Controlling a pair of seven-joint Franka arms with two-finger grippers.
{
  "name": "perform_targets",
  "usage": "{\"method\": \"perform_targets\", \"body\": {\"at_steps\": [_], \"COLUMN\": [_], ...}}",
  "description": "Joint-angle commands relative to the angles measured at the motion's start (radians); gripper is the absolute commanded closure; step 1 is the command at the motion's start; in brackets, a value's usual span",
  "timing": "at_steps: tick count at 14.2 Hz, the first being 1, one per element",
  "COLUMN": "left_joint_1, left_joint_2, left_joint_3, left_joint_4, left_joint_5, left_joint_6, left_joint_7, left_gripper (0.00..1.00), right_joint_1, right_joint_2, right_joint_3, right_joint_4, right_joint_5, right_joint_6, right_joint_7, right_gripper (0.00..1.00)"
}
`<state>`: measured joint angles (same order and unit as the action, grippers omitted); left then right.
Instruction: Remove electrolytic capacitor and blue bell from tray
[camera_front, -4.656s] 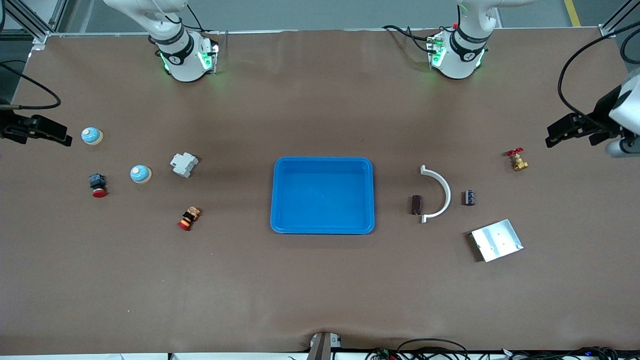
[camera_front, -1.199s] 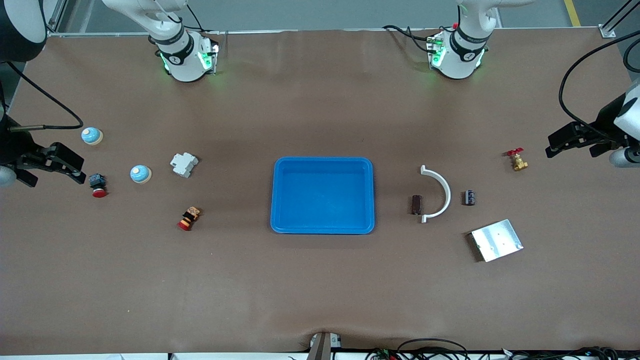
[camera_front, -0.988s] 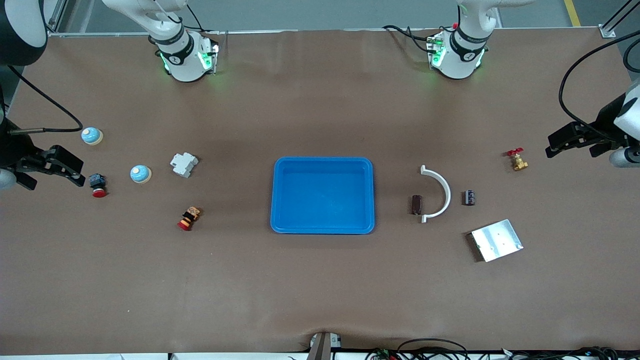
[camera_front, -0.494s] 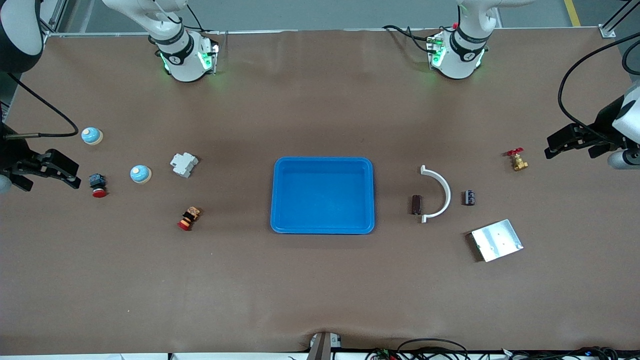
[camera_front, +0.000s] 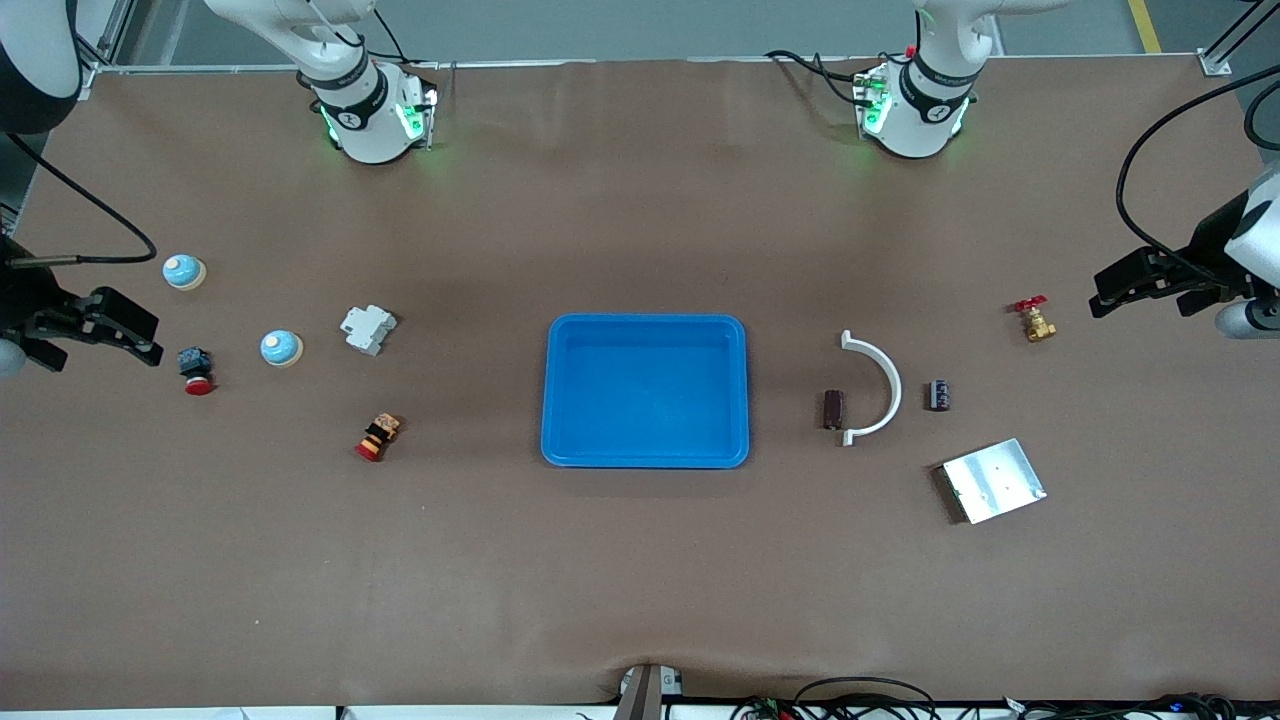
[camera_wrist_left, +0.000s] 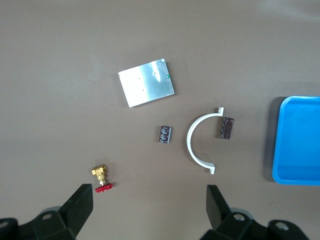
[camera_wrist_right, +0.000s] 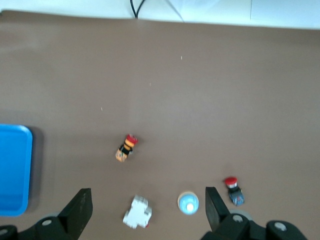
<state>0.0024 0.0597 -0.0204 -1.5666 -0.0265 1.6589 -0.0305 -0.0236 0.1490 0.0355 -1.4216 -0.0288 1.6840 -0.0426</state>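
Observation:
Two blue dome bells sit toward the right arm's end: one (camera_front: 184, 271) farther from the front camera, one (camera_front: 281, 348) nearer, also in the right wrist view (camera_wrist_right: 188, 203). A brown capacitor (camera_front: 833, 409) and a dark capacitor (camera_front: 940, 394) lie toward the left arm's end on either side of a white arc; both show in the left wrist view, brown (camera_wrist_left: 226, 127) and dark (camera_wrist_left: 165, 134). My right gripper (camera_front: 150, 340) is open and empty over the table's end beside a red push button. My left gripper (camera_front: 1095, 293) is open and empty beside a brass valve.
An empty blue tray (camera_front: 645, 320) lies mid-table. A white breaker (camera_front: 368, 329), a red push button (camera_front: 196, 369) and an orange-red button (camera_front: 378, 437) lie near the bells. A white arc (camera_front: 880, 385), a metal plate (camera_front: 993, 480) and a brass valve (camera_front: 1036, 320) lie near the capacitors.
Over several seconds my right gripper came from beside the farther bell to beside the red push button, then drifted slightly back. My left gripper shifted a little. No object moved.

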Motion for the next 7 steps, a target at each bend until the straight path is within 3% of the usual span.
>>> {"method": "perform_targets", "body": {"at_steps": [1,7], "left_joint_1": [0.004,0.004], "left_joint_2": [0.009,0.009], "left_joint_3": [-0.006,-0.006], "left_joint_4": [0.019,0.019], "left_joint_5": [0.019,0.019], "left_joint_6": [-0.001,-0.001], "left_joint_7": [-0.011,-0.011], "left_gripper": [0.00,0.00], "right_joint_1": [-0.015,-0.032], "right_joint_2": [-0.014,-0.040], "right_joint_3": [0.004,0.003], "right_joint_4": [0.030,0.033], "right_joint_5": [-0.014,0.006], "right_joint_6": [-0.117,-0.187], "right_joint_7": [0.010,0.079], "right_gripper": [0.00,0.00]}}
